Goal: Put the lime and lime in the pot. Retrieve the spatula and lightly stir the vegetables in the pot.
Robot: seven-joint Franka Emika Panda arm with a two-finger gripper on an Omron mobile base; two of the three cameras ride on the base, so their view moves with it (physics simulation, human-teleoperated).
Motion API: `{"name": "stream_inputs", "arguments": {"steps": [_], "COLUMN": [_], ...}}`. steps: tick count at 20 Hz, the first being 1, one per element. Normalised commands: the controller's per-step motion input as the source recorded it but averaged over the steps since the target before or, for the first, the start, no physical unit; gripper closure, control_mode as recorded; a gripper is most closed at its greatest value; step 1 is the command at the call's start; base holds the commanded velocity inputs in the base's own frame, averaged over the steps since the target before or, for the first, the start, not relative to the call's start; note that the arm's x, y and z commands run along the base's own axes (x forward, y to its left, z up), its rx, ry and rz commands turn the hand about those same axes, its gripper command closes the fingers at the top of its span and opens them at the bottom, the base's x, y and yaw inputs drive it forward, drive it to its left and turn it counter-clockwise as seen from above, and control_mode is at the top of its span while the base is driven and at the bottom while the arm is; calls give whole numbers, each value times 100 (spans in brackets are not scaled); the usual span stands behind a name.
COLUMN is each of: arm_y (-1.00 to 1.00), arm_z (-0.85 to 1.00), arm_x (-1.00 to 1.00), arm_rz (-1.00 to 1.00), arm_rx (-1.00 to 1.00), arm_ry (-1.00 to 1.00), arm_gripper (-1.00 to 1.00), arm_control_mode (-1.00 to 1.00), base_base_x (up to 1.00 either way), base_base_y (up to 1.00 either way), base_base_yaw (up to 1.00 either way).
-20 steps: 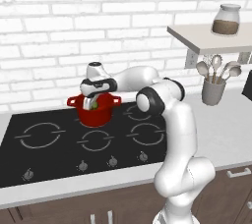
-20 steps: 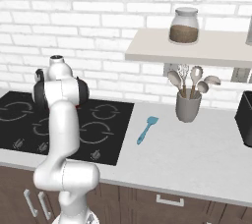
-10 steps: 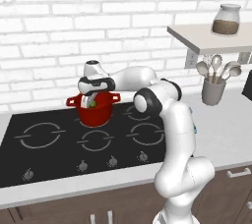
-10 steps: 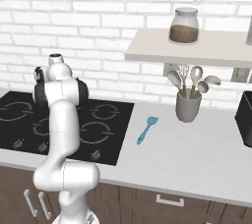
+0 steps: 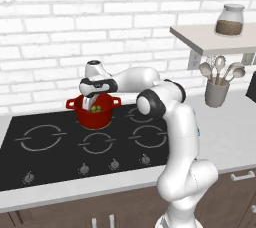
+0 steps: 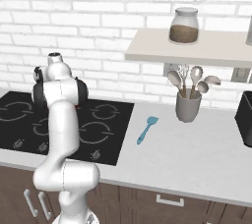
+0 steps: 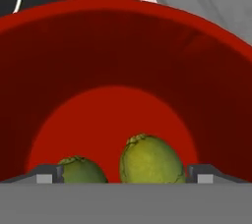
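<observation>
hob [image 5: 45, 157] | pot [image 5: 94, 116]: two limes [image 7: 150, 160] inside | no writing legible

Two green limes [image 7: 150, 160] inside red pot [image 5: 95, 117] on hob, blue spatula [image 6: 147, 129] flat on counter

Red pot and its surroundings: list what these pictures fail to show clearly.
- Pot: in the right base view the arm's white body blocks it.
- Limes: lower halves cut off at the hand view's bottom.
- Gripper: fingertips barely show at the hand view's edge.
- Spatula: small in the right base view, blade detail unreadable.
</observation>
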Motion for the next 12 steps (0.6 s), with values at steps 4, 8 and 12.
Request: {"name": "stream_inputs", "arguments": {"steps": [4,8,12], "arm_y": [-5,0,-15], "arm_z": [41,72,43], "arm_x": [-8,-19,-29], "arm_rz": [0,0,-6], "arm_rx": [0,0,1], "arm_ry": [-9,-9,-10], "arm_gripper": [-100,-100,-100], "arm_control_mode": [-100,-100,-100], "base_base_x": [0,0,0], "base_base_y": [0,0,0], "base_base_yaw": [0,0,0]}}
